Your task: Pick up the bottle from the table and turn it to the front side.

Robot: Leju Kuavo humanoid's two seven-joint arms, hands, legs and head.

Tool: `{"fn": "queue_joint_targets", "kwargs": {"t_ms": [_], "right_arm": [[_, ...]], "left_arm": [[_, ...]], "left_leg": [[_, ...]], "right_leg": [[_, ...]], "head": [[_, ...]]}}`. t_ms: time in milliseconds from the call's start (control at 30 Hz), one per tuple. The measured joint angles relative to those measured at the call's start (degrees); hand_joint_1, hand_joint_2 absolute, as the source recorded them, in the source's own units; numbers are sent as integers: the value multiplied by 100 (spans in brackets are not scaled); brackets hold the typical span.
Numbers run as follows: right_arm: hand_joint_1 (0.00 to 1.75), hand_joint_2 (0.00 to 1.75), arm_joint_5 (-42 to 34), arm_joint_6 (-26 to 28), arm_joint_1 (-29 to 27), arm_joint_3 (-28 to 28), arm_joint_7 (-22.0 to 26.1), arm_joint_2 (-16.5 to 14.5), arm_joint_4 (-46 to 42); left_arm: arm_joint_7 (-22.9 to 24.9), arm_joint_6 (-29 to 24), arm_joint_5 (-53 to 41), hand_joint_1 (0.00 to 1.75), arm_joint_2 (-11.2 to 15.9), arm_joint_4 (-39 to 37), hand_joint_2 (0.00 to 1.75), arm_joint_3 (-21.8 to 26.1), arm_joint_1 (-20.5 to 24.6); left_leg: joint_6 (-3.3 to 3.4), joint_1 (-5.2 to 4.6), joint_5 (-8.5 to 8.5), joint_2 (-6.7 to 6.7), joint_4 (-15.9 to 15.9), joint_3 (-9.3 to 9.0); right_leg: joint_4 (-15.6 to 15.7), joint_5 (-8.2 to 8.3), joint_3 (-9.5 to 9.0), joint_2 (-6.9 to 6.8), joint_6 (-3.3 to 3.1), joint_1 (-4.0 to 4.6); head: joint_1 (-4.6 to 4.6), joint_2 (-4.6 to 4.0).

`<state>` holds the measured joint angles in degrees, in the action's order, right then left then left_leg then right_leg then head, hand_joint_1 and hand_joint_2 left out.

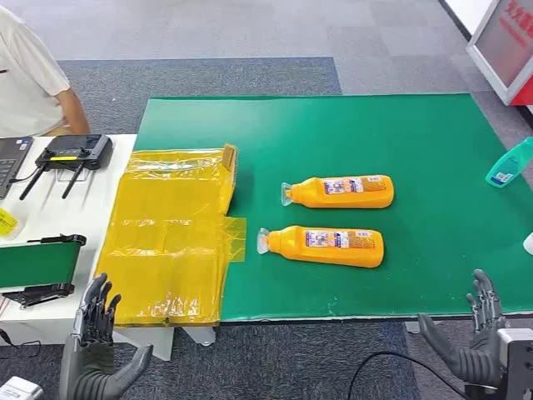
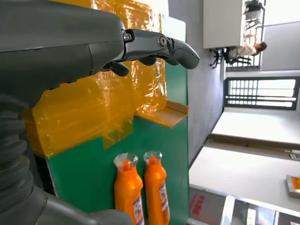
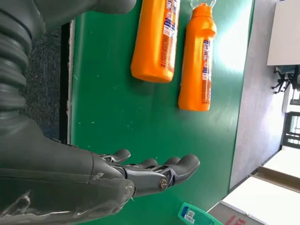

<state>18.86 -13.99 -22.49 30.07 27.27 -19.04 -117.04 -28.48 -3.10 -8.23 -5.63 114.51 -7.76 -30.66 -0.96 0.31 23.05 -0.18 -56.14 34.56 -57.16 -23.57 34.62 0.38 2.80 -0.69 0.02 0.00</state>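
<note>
Hands wait at the near edge: left hand (image 1: 94,350) and right hand (image 1: 480,337), fingers apart and empty, while two orange bottles (image 1: 324,247) lie side by side mid-surface (image 1: 440,217). Reaching between them risks nudging the neighbouring bottle (image 1: 342,192).

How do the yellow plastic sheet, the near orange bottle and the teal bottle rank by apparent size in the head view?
1. yellow plastic sheet
2. near orange bottle
3. teal bottle, though the frame edge crops it

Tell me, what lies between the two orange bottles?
Just bare green mat separates the far bottle from the near bottle, seen from the head view.
</note>
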Motion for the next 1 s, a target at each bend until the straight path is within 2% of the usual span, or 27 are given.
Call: {"fn": "queue_joint_targets", "kwargs": {"t_ms": [167,433,633,800,1000], "right_arm": [[0,175,101,221,1,-216,-156,32,0],[0,175,342,752,-60,-832,-327,230,-2],[0,175,918,1361,-158,-1240,-521,534,-26],[0,175,1886,1898,-50,-1986,-1183,1001,67],[0,175,3396,2497,459,-3117,-2253,1890,472]], "left_arm": [[-48,-96,-143,0,-86,2,175,64,-15],[-42,229,-181,0,-297,13,175,356,-146],[0,818,-299,0,-508,13,175,622,-164],[186,1252,-248,0,-555,-5,175,698,-57],[387,1166,-185,0,-386,-112,175,562,218]], "left_leg": [[0,0,0,0,0,0],[0,0,0,0,0,-1],[1,0,0,0,0,0],[0,0,-2,1,0,-1],[5,0,-13,1,0,-3]], "right_leg": [[0,0,-1,0,0,0],[0,0,-1,0,0,0],[0,0,-2,0,0,0],[0,3,-2,0,0,0],[0,14,-2,0,5,0]], "head": [[-1,0],[-1,0],[-1,0],[-2,0],[-1,0]]}}
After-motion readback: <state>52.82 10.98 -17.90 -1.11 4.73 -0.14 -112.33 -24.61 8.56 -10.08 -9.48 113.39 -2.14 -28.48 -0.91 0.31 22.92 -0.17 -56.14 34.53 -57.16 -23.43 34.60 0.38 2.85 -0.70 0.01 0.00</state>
